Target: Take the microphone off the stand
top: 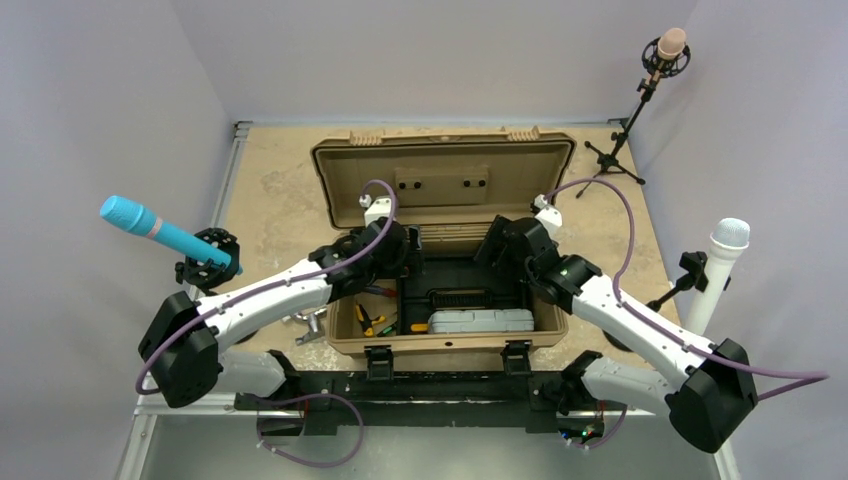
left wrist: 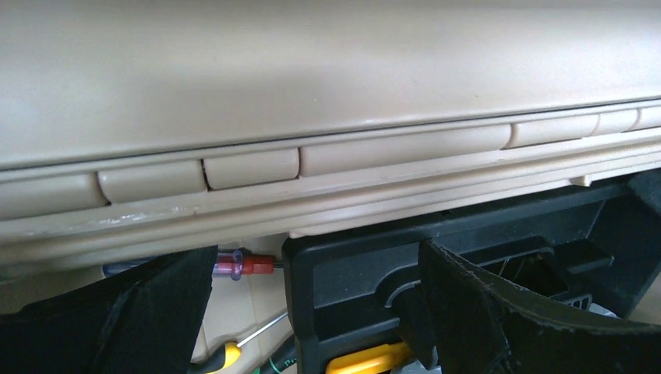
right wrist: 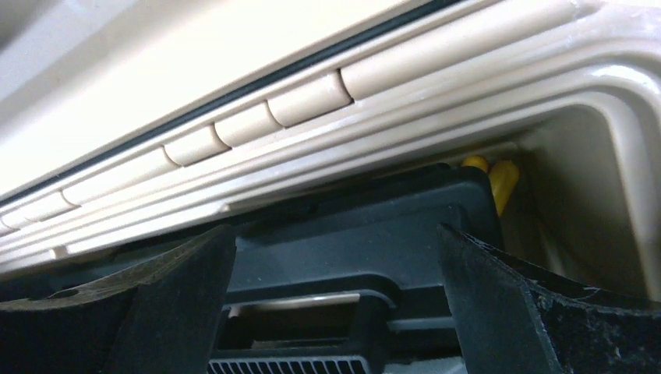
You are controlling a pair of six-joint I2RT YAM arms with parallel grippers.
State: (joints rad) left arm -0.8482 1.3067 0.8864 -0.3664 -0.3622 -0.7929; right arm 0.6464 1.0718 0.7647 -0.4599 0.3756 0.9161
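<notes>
Your left gripper (left wrist: 312, 315) and right gripper (right wrist: 335, 312) hang wide open, empty, over the tan plastic toolbox (top: 440, 160). The approach isn't started, so probably swing left toward the blue microphone (top: 160, 230) in its black stand (top: 210, 263).

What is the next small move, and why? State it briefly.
Probably lift the left pincer up from the toolbox and swing it left toward the blue microphone: its jaws stand open and empty, up near the box's back rim, while the microphone sits in its stand on that arm's side.
</notes>
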